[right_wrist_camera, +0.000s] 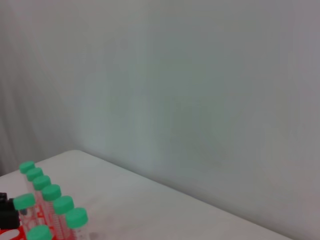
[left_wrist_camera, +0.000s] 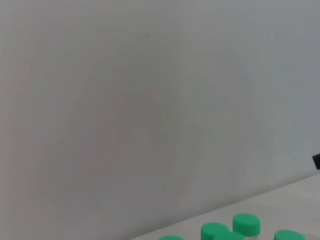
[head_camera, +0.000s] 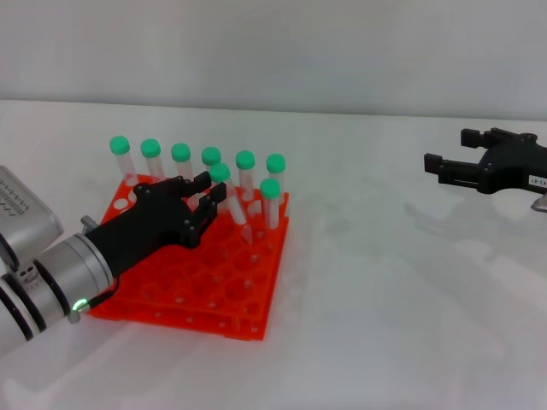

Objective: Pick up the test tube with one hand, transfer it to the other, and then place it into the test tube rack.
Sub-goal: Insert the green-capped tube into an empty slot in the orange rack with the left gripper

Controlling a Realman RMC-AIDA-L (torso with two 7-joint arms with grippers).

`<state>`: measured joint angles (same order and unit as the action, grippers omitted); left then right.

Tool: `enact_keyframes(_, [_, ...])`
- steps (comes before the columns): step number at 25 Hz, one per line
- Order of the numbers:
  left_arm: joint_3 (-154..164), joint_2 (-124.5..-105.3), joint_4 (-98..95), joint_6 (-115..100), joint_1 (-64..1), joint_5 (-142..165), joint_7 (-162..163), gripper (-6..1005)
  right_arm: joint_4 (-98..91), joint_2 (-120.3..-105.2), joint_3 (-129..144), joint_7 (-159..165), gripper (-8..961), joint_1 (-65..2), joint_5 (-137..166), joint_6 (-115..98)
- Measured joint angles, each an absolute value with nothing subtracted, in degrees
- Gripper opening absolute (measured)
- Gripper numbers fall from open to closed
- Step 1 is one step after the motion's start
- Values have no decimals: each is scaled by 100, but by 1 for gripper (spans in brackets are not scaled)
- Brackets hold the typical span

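My left gripper (head_camera: 208, 198), on the silver wrist, is over the back part of the orange test tube rack (head_camera: 224, 295). It is shut on the test tube (head_camera: 232, 207), which is tilted with its green cap up and its tapered tip down at a rack hole. My right gripper (head_camera: 445, 149) is open and empty, off the table at the far right, well apart from the rack. The right wrist view shows the rack's edge (right_wrist_camera: 15, 235) and a bit of the black left gripper (right_wrist_camera: 7, 215).
Several other green-capped tubes (head_camera: 180, 154) stand upright in the rack's back rows, close around the held tube. Their caps show in the left wrist view (left_wrist_camera: 246, 223) and the right wrist view (right_wrist_camera: 51, 192). The white table (head_camera: 393, 282) spreads between rack and right gripper.
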<state>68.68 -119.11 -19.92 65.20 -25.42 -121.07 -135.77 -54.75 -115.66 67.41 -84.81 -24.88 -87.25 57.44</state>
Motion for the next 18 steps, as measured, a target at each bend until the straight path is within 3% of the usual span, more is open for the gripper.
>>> enact_keyframes(15, [6890, -11910, -2001, 6550, -2659, -11739, -13480, 252, -5504, -11565, 6831, -8497, 829, -2384, -8788, 5864])
enact_keyframes(18, [6870, -11924, -2013, 6693, -2517, -11776, -13474, 307, -5511, -11560, 6831, -8503, 829, -2364, -8789, 5890])
